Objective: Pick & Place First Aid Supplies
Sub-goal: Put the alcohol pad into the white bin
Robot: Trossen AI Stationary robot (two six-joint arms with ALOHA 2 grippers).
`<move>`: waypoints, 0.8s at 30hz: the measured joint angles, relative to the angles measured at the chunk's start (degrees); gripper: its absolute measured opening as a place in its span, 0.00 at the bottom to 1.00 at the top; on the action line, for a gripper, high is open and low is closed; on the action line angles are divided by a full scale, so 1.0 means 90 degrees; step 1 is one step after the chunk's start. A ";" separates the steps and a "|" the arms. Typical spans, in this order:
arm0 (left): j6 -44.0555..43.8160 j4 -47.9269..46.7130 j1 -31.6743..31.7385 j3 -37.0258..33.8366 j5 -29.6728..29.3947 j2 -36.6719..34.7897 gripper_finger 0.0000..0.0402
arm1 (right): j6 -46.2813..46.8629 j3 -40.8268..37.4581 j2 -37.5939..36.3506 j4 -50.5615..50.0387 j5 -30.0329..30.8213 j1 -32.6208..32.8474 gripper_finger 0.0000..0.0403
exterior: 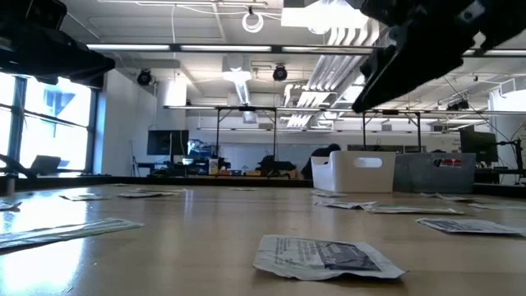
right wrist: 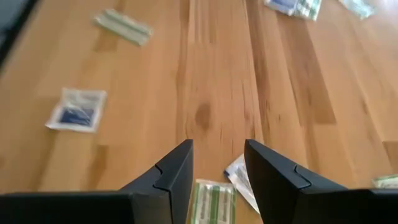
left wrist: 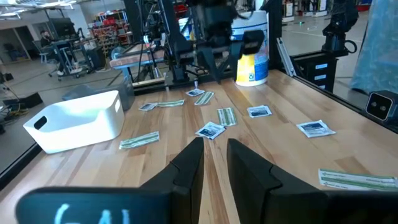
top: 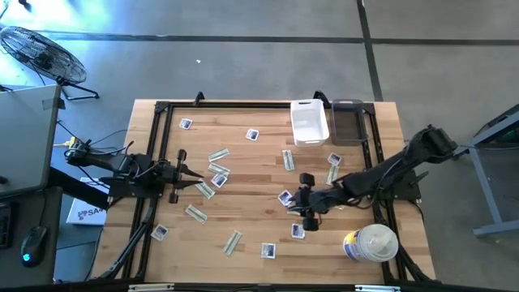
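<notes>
Several first aid packets lie flat and scattered on the wooden table: square white ones with blue print, such as one (top: 252, 135), and pale green strips, such as one (top: 196, 213). My left gripper (top: 195, 174) (left wrist: 214, 155) is open above the table's left part, with a strip (top: 204, 189) beside it. My right gripper (top: 293, 201) (right wrist: 217, 158) is open and hovers near the table's middle. Below its fingers lie a green strip (right wrist: 211, 200) and a white packet (right wrist: 239, 177). In the low view one square packet (exterior: 325, 256) lies close to the camera.
A white bin (top: 310, 122) (left wrist: 78, 121) and a dark grey bin (top: 347, 122) stand at the far edge. A big white canister (top: 371, 243) (left wrist: 252, 53) with a yellow-blue label stands near the right near corner. A black frame (top: 162, 109) borders the table.
</notes>
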 joint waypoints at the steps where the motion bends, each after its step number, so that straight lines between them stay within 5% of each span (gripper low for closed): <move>1: -0.0001 0.0000 0.0000 0.0000 0.0000 -0.0001 0.17 | 0.0001 0.0035 0.0146 -0.0007 -0.0021 -0.0031 0.34; 13: -0.0001 0.0000 0.0000 0.0000 0.0000 0.0000 0.17 | 0.0000 0.1209 0.2128 -0.0450 -0.0862 -0.1062 0.34; 19: 0.0001 0.0000 0.0000 0.0000 0.0000 -0.0001 0.17 | -0.0413 0.1863 0.2256 -0.1771 -0.0886 -0.1479 0.34; 24: 0.0002 0.0002 0.0000 0.0000 0.0000 -0.0001 0.17 | -0.1251 0.2045 0.2282 -0.1756 -0.1696 -0.1901 0.34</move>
